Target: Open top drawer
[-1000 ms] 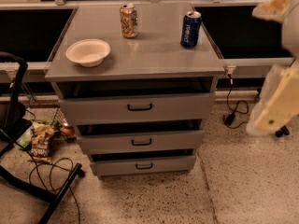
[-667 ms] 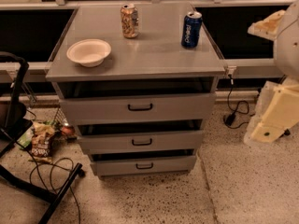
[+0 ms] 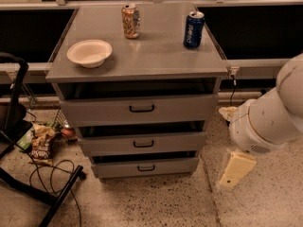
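The grey cabinet has three drawers. The top drawer is the widest, with a black bar handle at its centre. A dark gap shows above its front panel. My white arm is to the right of the cabinet. My gripper is the pale yellow piece held well above the floor, right of the bottom drawer. It is apart from the cabinet and well clear of the top handle.
On the cabinet top stand a white bowl, an orange can and a blue can. A snack bag, cables and black stand legs lie on the floor at left. A cord hangs at right.
My arm has swung down and left, towards the cabinet's right side. The pale gripper has dropped but is still well above the floor. The drawers and the things on top have not moved.
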You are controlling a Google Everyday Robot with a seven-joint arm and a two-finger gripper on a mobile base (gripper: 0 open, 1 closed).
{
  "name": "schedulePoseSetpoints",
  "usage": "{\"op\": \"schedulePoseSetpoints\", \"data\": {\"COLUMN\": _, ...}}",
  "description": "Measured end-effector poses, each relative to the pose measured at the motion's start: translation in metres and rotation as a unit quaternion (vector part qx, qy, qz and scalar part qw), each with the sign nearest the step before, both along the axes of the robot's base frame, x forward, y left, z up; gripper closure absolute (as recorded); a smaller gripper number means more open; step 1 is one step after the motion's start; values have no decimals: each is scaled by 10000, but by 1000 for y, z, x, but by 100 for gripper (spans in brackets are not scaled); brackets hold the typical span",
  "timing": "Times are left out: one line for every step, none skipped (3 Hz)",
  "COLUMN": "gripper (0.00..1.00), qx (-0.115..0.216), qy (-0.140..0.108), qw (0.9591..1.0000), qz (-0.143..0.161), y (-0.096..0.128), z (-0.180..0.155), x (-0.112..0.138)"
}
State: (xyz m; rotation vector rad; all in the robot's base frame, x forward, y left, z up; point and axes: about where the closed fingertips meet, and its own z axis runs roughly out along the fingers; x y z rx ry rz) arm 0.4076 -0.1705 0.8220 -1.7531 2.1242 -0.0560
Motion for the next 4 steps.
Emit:
{"op": "schedulePoseSetpoints", "data": {"gripper": 0, "qx": -18, "qy": -2, "qw": 10000, "qz": 4, "y": 0, "z": -2, "x": 2}}
{"op": "schedulePoseSetpoints", "data": {"gripper": 0, "qx": -302, "qy": -43, "qw": 9995, "qz": 65, "y": -4, "z": -30, "x": 32}}
{"op": "schedulePoseSetpoints", "data": {"gripper": 0, "qx": -558, "qy": -99, "qw": 9980, "qz": 267, "y": -4, "z": -62, "x": 75}}
{"op": "schedulePoseSetpoints", "data": {"gripper": 0, "qx": -797, "qy": -165, "qw": 9956, "qz": 463, "y": -3, "z": -83, "x": 113}}
